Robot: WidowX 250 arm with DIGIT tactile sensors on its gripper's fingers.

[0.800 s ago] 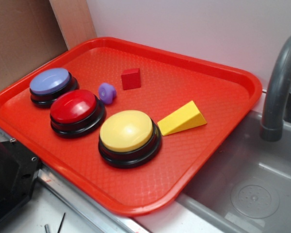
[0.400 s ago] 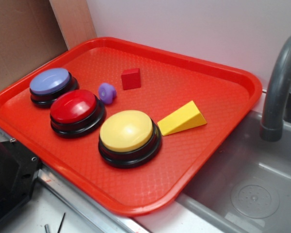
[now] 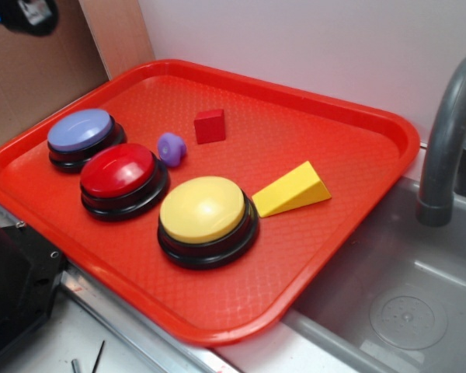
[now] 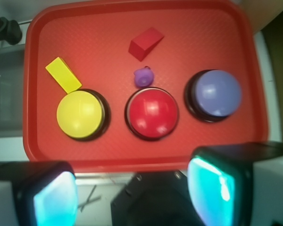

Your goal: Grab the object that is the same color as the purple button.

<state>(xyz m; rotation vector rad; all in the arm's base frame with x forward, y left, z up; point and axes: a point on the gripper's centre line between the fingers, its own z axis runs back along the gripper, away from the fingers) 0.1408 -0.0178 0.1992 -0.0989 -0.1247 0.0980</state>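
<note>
Sitting on the red tray (image 3: 357, 124), the small purple object (image 3: 171, 148) you are after rests just beside the red-topped button (image 3: 121, 172), at its far edge, and near the red cube (image 3: 210, 126), which lies a little farther toward the back of the tray. From your wrist camera the same object (image 4: 143, 76) shows just above the red-topped button (image 4: 152, 113), with the red cube (image 4: 145, 43) beyond it. Nothing grips it or touches it. Look to one side and you find the purple button (image 3: 81, 134), its lavender dome on a black base, next to the red-topped one and closest to the cardboard wall; in the wrist view it (image 4: 215, 94) sits at the right end of the row. At the other end stands the yellow-topped button (image 3: 205, 214), with a yellow wedge (image 3: 293, 189) lying right at its side. All three buttons line up along the near part of the tray. Your gripper (image 4: 132, 193) hangs high above the tray's near edge, well apart from every piece; its two fingers (image 4: 217, 188) fill the lower corners of the wrist view with a wide gap between them and nothing held. In the exterior view only a dark bit of the arm (image 3: 27, 14) shows at the top left corner. Beside the tray you can see a grey sink (image 3: 404, 303) and its faucet (image 3: 446, 140).
</note>
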